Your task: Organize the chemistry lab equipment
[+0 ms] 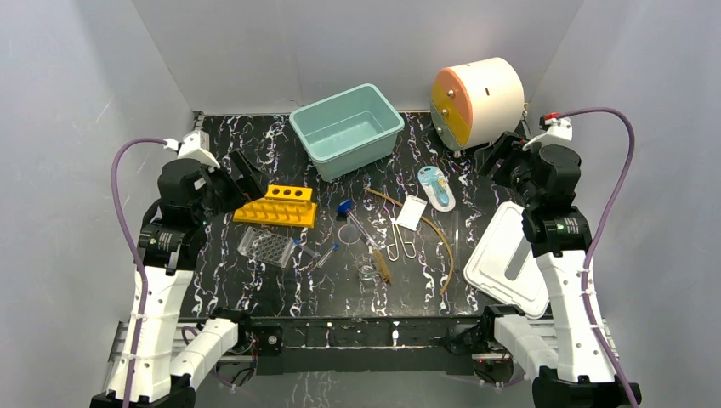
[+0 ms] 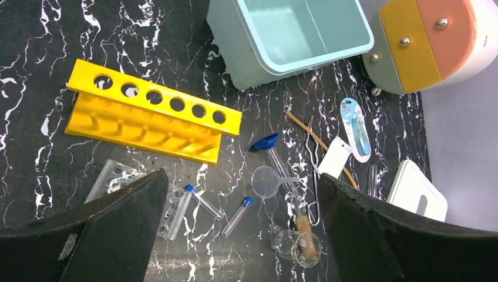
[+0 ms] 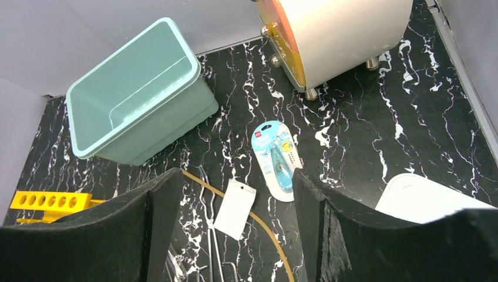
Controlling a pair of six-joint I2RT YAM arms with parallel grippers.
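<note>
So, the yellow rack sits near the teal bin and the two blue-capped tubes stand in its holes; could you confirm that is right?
Not quite. The yellow rack does sit near the teal bin, but its holes are empty. The two blue-capped tubes lie flat on the table in front of it, as the left wrist view shows.

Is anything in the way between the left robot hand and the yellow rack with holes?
No, nothing visible is in the way. The left gripper hangs open, and the yellow rack lies just ahead of it, with nothing on top of it or in between.
</note>
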